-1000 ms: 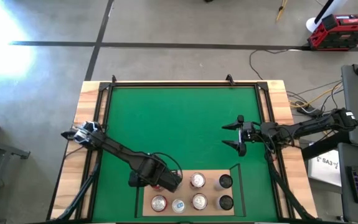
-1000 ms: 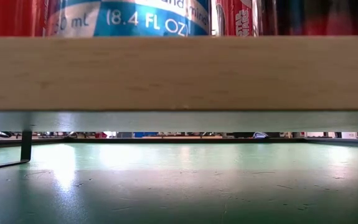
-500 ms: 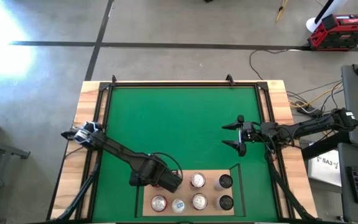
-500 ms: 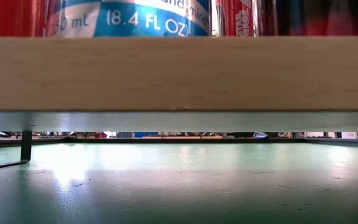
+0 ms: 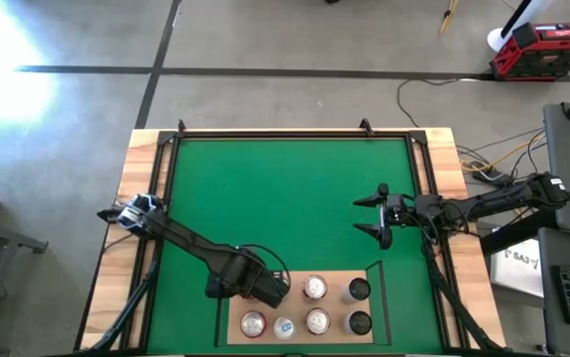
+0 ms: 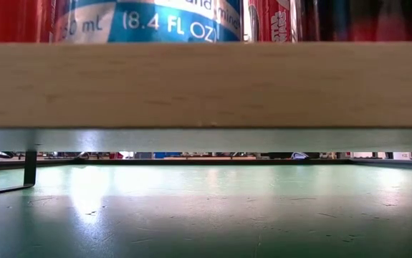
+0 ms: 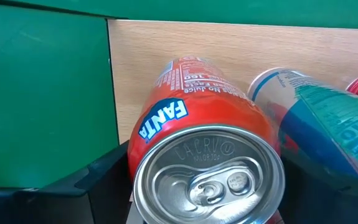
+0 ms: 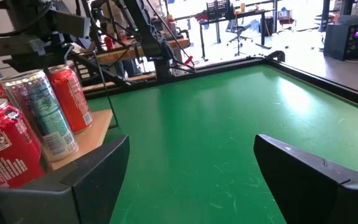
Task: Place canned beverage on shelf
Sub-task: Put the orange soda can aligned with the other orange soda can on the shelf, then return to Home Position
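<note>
Six cans are seen from above on the shelf at the mat's 6 o'clock edge, the left gripper over its 10 o'clock corner. In the left wrist view the Fanta can stands on the shelf between the fingers; whether it is gripped cannot be told. In the right wrist view the right gripper is spread and empty, over the mat's 3 o'clock side.

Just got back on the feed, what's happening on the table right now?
The left tool is at the back left corner of the shelf with an orange Fanta can standing upright between its fingers, right beside a blue and silver can. Whether it has let go is not clear. Seven other cans already stand on the shelf in two rows. The right tool waits open over the green mat, empty.
</note>
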Robot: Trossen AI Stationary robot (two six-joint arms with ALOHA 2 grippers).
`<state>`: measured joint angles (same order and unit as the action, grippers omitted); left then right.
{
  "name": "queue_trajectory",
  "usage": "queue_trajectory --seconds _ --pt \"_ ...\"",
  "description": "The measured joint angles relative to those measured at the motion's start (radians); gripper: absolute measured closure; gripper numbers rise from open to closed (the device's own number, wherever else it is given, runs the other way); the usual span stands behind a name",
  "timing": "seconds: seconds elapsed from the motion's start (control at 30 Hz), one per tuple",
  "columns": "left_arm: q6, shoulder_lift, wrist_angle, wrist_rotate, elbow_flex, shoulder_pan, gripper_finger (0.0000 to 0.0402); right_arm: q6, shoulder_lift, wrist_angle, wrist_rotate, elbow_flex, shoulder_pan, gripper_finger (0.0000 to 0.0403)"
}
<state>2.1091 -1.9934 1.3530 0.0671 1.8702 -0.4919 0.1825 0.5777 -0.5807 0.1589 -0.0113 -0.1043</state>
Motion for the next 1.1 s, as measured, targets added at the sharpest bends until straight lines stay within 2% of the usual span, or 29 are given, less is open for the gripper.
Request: queue_trajectory --seconds 0.2,0.37,0.47,0.63,0.8,0.87,0.93,1.1 --pt "0.004 -0.002 0.002 0.007 -0.003 0.000 0.0063 0.000 0.000 0.000 0.000 0.000 0.000 0.0067" --pt "0.003 -0.002 0.020 -0.003 0.032 0.000 0.0052 0.000 0.000 0.000 0.000 0.000 0.000 0.0067" --pt "0.002 -0.002 0.086 -0.046 0.109 -0.003 0.0050 0.000 0.000 0.000 0.000 0.000 0.000 0.0067" --pt "-0.033 0.000 0.224 -0.190 0.241 -0.005 0.0050 0.000 0.000 0.000 0.000 0.000 0.000 0.0067" --pt "-0.197 0.058 0.217 -0.429 0.245 -0.003 0.0050 0.000 0.000 0.000 0.000 0.000 0.000 0.0067" --pt "-0.317 0.085 0.220 -0.518 0.231 0.000 0.0051 0.000 0.000 0.001 0.000 0.000 0.000 0.0067" --pt "-0.508 0.106 0.217 -0.634 0.213 0.003 0.0056 0.000 0.000 0.003 0.000 0.000 0.000 0.0067" --pt "-1.031 0.170 0.219 -1.067 0.163 0.004 0.0074 0.000 0.000 0.003 0.000 0.000 0.000 0.0067"
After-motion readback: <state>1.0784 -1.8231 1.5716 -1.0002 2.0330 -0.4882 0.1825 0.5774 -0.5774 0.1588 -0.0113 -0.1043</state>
